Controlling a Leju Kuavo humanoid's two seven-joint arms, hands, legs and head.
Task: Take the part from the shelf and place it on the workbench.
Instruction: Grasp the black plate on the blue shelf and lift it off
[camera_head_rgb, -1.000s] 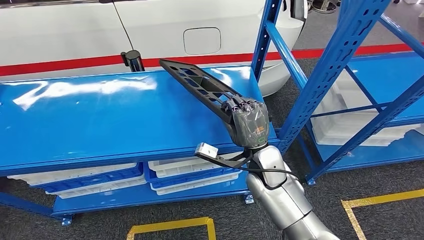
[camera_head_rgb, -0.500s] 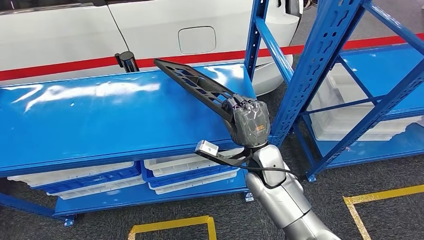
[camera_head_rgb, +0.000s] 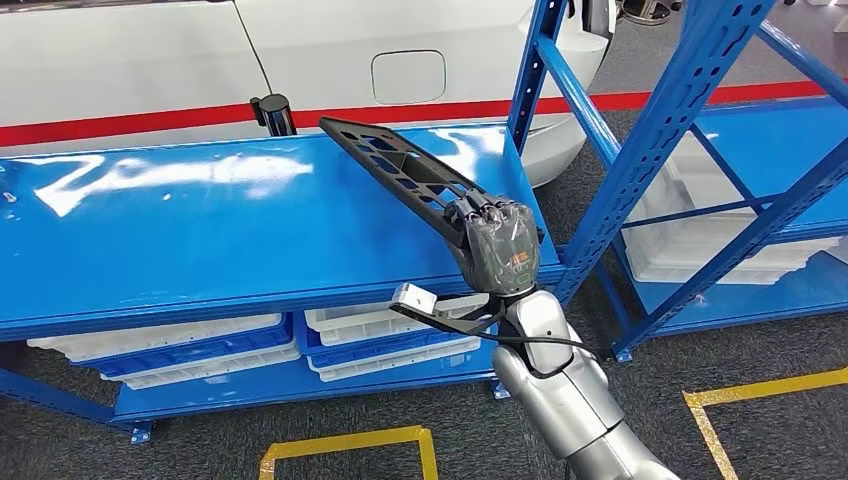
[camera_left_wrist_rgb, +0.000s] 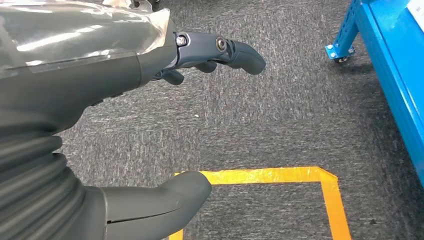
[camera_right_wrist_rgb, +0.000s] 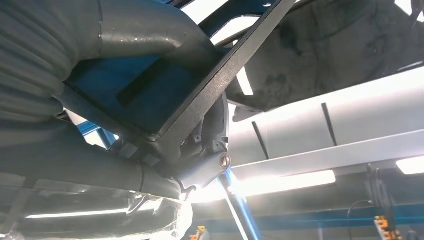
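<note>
Our right hand grips the part at its near end; its long axis runs toward 11 o'clock, raised over the shelf. Left hand hangs empty, fingers apart.

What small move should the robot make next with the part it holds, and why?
Probably lower the part flat onto the blue top. The right hand grips its near end, with the far end tilted up above the surface, so it isn't resting yet. The left hand hangs empty over the floor.
</note>
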